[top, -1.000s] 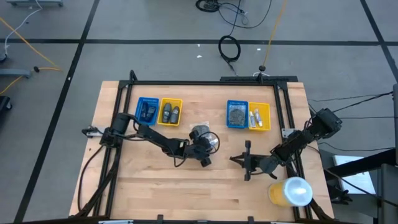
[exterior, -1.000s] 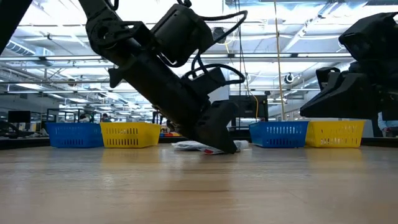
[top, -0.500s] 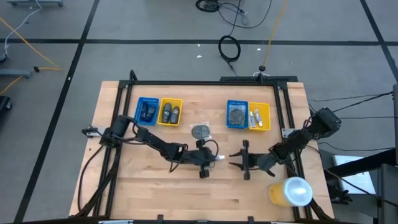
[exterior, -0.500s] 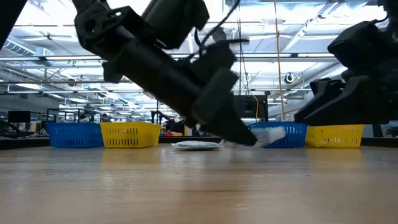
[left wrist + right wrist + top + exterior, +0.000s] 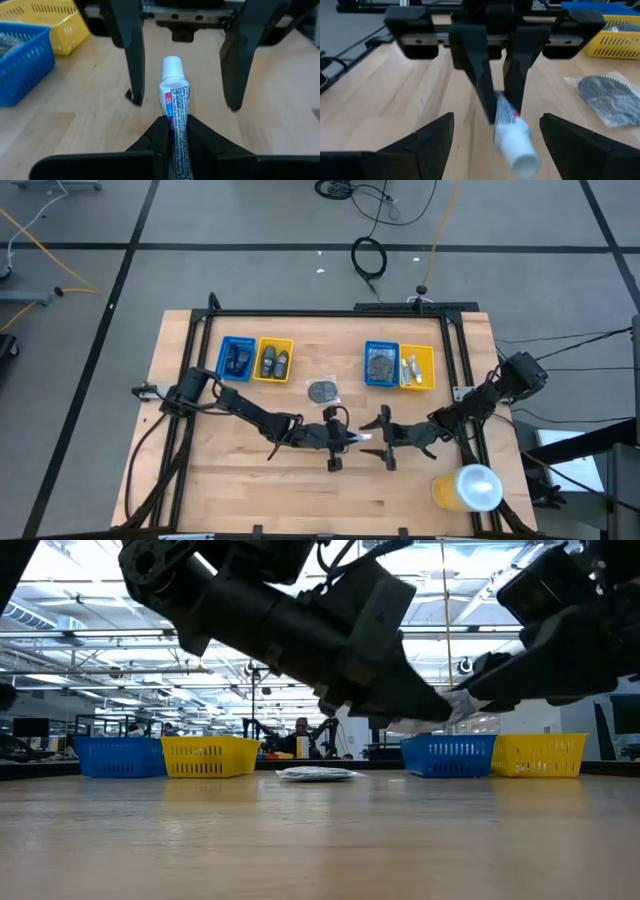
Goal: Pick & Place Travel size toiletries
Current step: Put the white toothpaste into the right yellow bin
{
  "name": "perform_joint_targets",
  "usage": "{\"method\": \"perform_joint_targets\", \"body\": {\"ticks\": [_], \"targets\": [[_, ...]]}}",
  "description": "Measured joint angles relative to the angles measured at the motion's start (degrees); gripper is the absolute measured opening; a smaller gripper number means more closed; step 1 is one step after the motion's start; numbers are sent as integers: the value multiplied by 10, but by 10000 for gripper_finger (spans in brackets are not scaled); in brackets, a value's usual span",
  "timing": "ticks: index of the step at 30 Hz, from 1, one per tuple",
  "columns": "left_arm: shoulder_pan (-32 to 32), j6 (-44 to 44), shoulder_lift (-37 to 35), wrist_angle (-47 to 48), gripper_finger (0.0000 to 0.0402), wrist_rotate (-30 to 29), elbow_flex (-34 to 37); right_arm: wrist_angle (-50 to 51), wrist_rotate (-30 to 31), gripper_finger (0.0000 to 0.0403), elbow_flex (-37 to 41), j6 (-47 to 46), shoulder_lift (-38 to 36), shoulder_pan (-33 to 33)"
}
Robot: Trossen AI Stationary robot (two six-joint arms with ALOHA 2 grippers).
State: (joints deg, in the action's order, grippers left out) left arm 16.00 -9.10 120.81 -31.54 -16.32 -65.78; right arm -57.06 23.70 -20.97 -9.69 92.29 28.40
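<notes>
A small white tube point(image 5: 173, 92) with a white cap and a red-and-blue label hangs above the middle of the table, with my left gripper point(image 5: 348, 438) shut on it. My right gripper point(image 5: 376, 438) faces it from the right, open. Its two fingers point(image 5: 134, 60) stand on either side of the tube's cap end without touching it. A round grey disc in clear wrap point(image 5: 322, 391) lies flat on the table behind them. My left gripper pinches the tube's flat tail end point(image 5: 176, 125) between its two fingers. The fingers come about level from the table's left side and lie along the tube. The tube sticks out level past the fingertips, its cap point(image 5: 524, 160) toward my right gripper, lifted clear of the table.
A blue tray point(image 5: 236, 358) and a yellow tray point(image 5: 274, 360) stand at the far left. Another blue tray point(image 5: 381, 364) and yellow tray point(image 5: 417, 367) stand at the far right. A big yellow cylinder with a white top point(image 5: 466, 488) stands at the near right corner.
My left gripper has taken hold of the white tube beside the grey disc, lifted it off the table and carried it toward the near edge and the right. My right gripper has moved left toward the tube, so its fingers now flank the cap.
</notes>
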Motion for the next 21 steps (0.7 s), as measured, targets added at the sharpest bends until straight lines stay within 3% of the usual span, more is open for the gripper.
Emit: {"method": "perform_joint_targets", "body": {"ticks": [5,16,21], "targets": [[7,6,0,0,46,0,-8,1,0,239,-3,6,0,0],[9,15,0,1,48,-2,-8,20,-2,75,-4,16,0,0],[9,24,0,1,89,-2,-8,47,-1,53,-4,15,-1,1]]}}
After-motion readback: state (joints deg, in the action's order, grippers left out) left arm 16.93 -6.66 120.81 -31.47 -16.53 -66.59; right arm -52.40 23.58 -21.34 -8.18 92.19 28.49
